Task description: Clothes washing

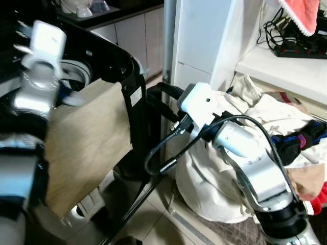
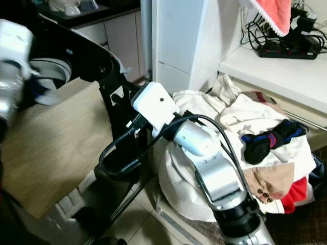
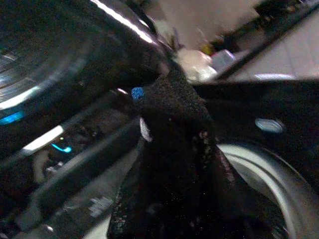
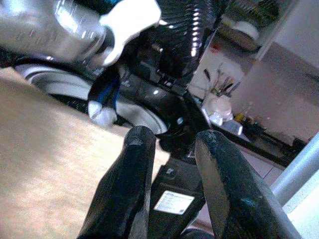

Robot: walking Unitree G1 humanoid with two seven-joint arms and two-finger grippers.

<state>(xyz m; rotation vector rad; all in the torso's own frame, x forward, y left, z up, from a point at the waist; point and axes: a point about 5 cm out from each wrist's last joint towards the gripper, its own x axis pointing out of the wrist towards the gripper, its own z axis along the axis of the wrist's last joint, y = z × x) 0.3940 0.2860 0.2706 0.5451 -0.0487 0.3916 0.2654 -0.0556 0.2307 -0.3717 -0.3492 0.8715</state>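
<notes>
Black top-loading washing machine [image 1: 110, 56], glossy plastic housing with a rounded rim; grey-white ring of the drum opening [image 4: 134, 112] visible inside it. Beige wooden board, flat and matte, roughly rectangular, its upper edge lying at the drum opening. Left gripper [image 3: 169, 164] raised over the machine's opening, with a dark, coarse-textured mass carrying a small blue spot lying along it in the left wrist view; whether its jaws are released or clenched cannot be told. In the right wrist view a blue and white piece [image 4: 102, 104] hangs below the left arm's silver wrist, above the drum ring; what it is cannot be told. Right gripper [image 4: 172, 149], two long black fingers with worn, scuffed surfaces, jaws released with a clear gap and nothing between them, held just beside the board's upper corner and the machine's black front edge. Right arm [image 1: 255, 173], brushed silver segments with a white boxy camera housing and a looping black cable, reaching across from the laundry pile toward the machine. Laundry pile [image 2: 230, 127], heaped beside the machine under a white shelf: crumpled cream-white fabric, a black garment with blue trim [image 2: 271, 138], a tan piece with small buttons, a patch of red. Red towel [image 2: 268, 13], fluffy with white edging, hanging above the shelf near a black power strip [image 2: 288, 50].
</notes>
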